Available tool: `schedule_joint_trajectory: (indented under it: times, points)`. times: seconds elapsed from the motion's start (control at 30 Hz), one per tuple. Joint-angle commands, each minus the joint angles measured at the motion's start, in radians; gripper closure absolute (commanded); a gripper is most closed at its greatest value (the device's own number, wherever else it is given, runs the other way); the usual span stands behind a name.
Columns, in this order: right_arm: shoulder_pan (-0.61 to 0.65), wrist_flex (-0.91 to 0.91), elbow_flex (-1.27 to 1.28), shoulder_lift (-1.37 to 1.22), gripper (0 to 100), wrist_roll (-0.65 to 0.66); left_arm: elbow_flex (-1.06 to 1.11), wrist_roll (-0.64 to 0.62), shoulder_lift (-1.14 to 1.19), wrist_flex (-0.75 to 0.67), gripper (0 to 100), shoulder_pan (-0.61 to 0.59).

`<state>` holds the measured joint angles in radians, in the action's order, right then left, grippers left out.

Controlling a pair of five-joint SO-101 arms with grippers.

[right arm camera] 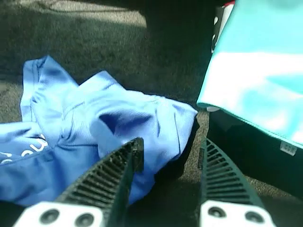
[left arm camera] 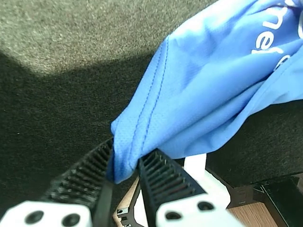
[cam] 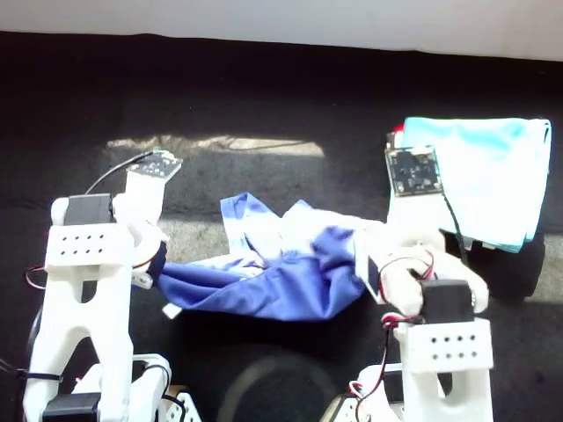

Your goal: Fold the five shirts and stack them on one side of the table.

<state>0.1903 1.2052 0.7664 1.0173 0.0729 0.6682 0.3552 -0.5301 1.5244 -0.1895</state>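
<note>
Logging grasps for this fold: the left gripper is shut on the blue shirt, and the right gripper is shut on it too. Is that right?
Half right. The left gripper is shut on the blue shirt, but the right gripper is open, jaws apart at the shirt's other end; the right wrist view shows it.

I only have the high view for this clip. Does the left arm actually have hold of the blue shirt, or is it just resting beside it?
Observer: It has hold. In the left wrist view the left gripper is shut on a stitched edge of the blue shirt.
Operator: And the other arm? From above its own body hides the tip.
Observer: The right gripper is open; its jaws stand apart over the shirt's crumpled end, gripping nothing.
</note>
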Motion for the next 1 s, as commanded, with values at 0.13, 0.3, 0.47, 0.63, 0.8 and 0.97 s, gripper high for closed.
schedule_joint_trajectory:
  times: [0.13,0.3,0.47,0.63,0.8,0.97]
  points:
    - [0.039,-0.136,-0.142,-0.183,80.8,-0.031,0.01,0.008,-0.024,-0.006,99,-0.03]
    - [0.18,-0.137,-0.323,-0.539,80.7,-0.12,0.008,0.011,-0.024,-0.012,99,-0.148]
    - [0.252,-0.094,-0.549,-0.915,78.4,-0.186,0.004,0.104,-0.024,-0.012,99,-0.269]
    - [0.289,0.028,-0.722,-1.181,74.8,-0.219,-0.079,0.18,-0.022,-0.012,99,-0.441]
    - [0.315,0.038,-0.742,-1.257,74.9,-0.16,-0.101,0.226,-0.018,-0.012,99,-0.492]
    - [0.386,0.038,-0.74,-1.264,74.9,-0.018,-0.099,0.226,-0.018,-0.041,99,-0.49]
